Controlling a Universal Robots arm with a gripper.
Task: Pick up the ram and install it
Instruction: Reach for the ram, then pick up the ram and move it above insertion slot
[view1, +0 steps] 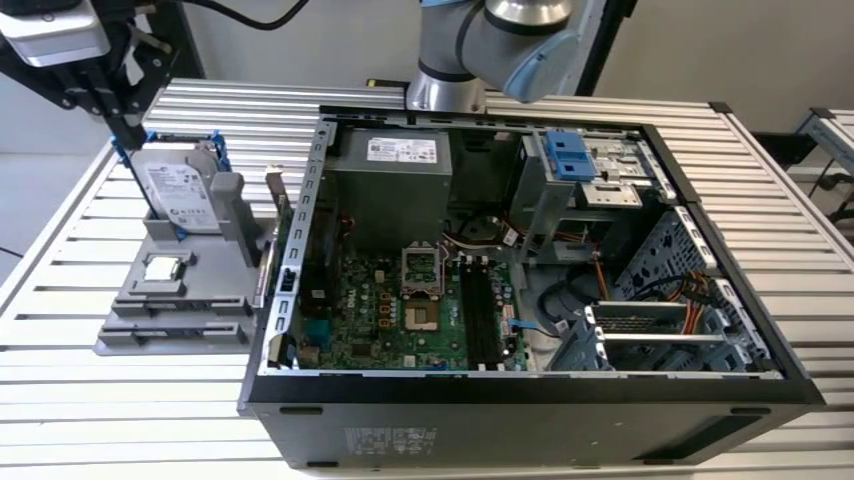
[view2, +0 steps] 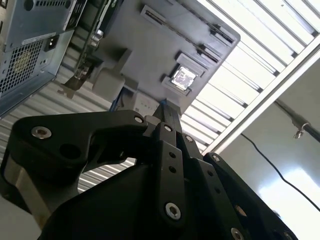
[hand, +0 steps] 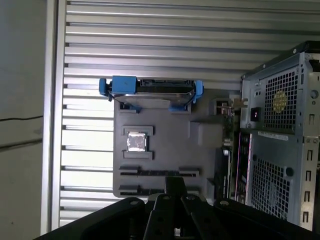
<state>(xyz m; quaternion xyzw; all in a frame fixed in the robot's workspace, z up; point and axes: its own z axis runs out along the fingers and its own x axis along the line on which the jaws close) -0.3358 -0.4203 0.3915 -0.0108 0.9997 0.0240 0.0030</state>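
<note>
At the near edge of the first wrist view, the black two-fingered gripper (hand: 175, 184) is seen with its fingers drawn together and nothing visible between them. It hangs above the grey moulded parts holder (hand: 165, 147). Beyond the fingertips, the small square silver processor chip (hand: 136, 142) is seated in its recess. Further on, the silver boxy hard drive in its blue bracket (hand: 152, 87) is stood on edge.

In the exterior view, the ram (view1: 278, 225) is taken to be the narrow dark board in each of the two long slots at the holder's near edge. It is not grasped and lies apart from the gripper, in the holder's slots. Farthest, the ribbed metal counter (hand: 150, 40) is shown.

For a sound pick, it is judged that the fingers should be opened just past the board's thickness, aligned with its long edge, and closed on its flat faces near the middle. A straight lift is advised, since it sits in a slot.
</note>
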